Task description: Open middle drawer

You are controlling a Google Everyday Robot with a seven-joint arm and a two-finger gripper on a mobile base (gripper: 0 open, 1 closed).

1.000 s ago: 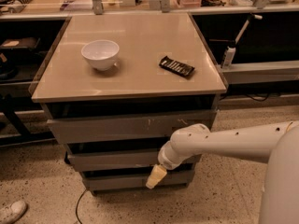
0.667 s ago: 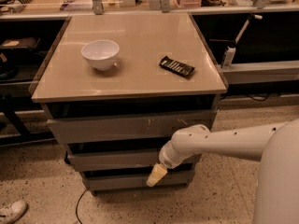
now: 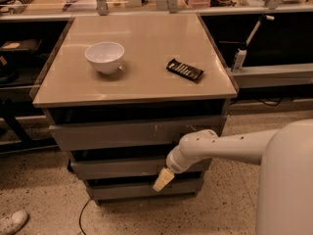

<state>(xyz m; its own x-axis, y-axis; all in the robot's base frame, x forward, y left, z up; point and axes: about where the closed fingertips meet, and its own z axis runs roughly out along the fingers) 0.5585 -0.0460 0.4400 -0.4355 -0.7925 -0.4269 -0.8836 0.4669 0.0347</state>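
The middle drawer (image 3: 117, 167) is a plain grey flat front between a taller scratched front (image 3: 122, 132) above and a small lowest front (image 3: 132, 190) below. Its front stands slightly forward of the dark gap above it. My gripper (image 3: 163, 179) hangs at the end of the white arm (image 3: 225, 148), which reaches in from the right. Its pale tip sits at the lower edge of the middle drawer, right of centre, over the gap to the lowest front.
On the cabinet's tan top (image 3: 142, 58) stand a white bowl (image 3: 104, 57) and a dark flat packet (image 3: 185, 70). Dark shelving and benches flank the cabinet. A cable (image 3: 80, 214) runs on the speckled floor; a shoe (image 3: 12, 222) lies at bottom left.
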